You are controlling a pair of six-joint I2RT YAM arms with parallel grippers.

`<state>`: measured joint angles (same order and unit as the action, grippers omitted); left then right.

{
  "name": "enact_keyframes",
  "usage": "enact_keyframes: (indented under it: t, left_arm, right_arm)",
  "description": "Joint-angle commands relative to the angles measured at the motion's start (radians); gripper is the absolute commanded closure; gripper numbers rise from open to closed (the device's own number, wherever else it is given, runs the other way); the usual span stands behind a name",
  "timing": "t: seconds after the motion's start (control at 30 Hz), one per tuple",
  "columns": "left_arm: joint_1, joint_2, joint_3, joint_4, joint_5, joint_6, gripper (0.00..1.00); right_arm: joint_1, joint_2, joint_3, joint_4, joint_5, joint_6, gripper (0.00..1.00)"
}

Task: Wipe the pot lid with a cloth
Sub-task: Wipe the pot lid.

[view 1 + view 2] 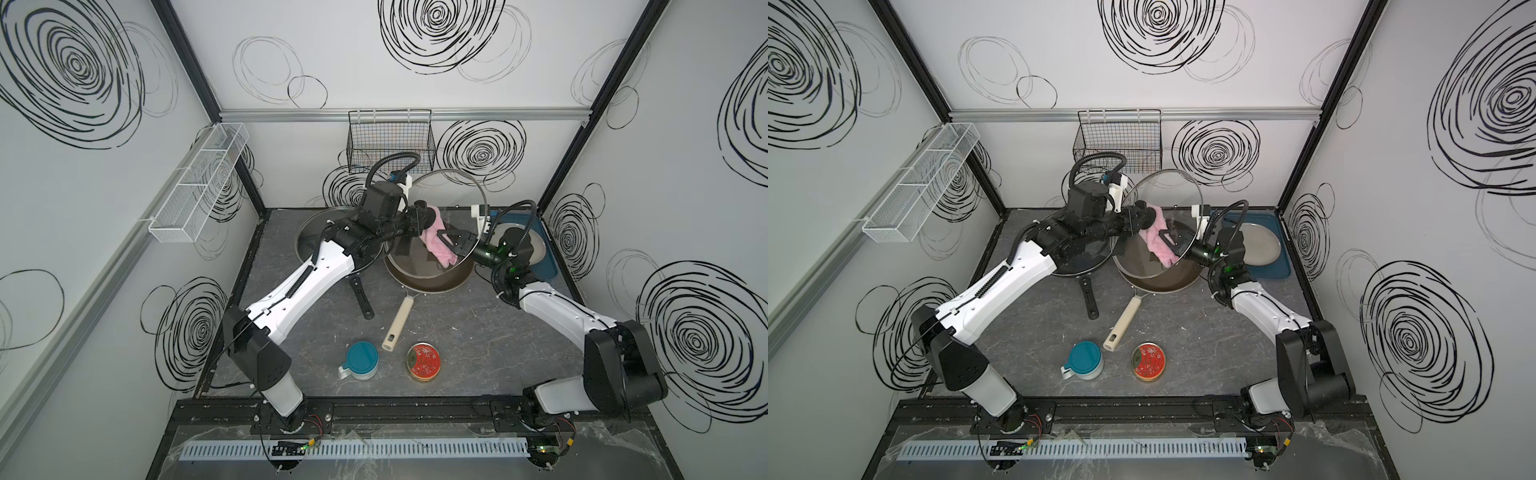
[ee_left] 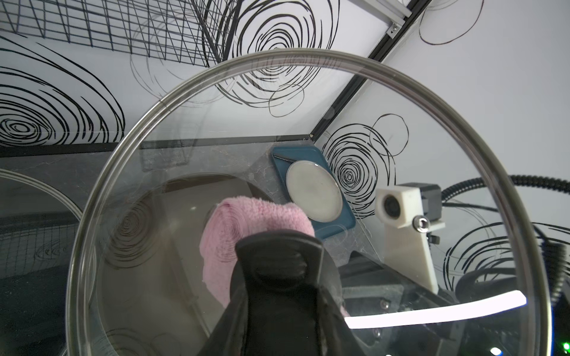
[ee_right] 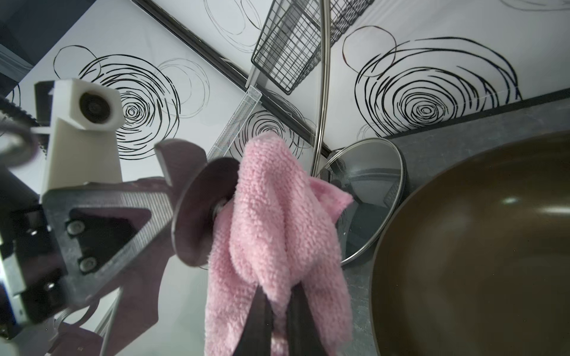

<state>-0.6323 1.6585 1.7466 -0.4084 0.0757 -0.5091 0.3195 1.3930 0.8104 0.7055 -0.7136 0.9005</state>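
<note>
While the round steel-rimmed glass pot lid (image 1: 455,193) stands tilted above the brown pan (image 1: 432,279), clamped by its black knob (image 3: 197,222) in the left gripper (image 1: 420,219), the small pink terry cloth (image 1: 435,237) lies against its underside, pinched in the right gripper (image 1: 452,244) on that side.

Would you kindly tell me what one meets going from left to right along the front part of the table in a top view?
teal-lidded cup → cream pan handle → red round tin
</note>
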Motion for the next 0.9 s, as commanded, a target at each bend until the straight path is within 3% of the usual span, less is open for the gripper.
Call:
enact_keyframes:
  t: [0.0,0.3,0.6,0.87]
  left_arm:
    - [0.022,-0.055,0.074,0.215,-0.011,-0.005,1.00]
    - [0.016,-0.069,0.059,0.194,0.013,0.001,1.00]
    - [-0.034,-0.074,0.064,0.146,0.033,0.024,1.00]
    - [-0.057,-0.060,0.079,0.144,0.043,0.017,1.00]
  right_arm:
    - [-0.009,-0.097,-0.043,0.021,0.019,0.011,1.00]
    - [-0.125,-0.199,-0.066,-0.038,0.021,0.008,1.00]
    - [-0.172,-0.041,0.090,0.013,-0.028,-0.003,1.00]
    - [-0.137,0.090,0.183,0.095,-0.042,0.034,1.00]
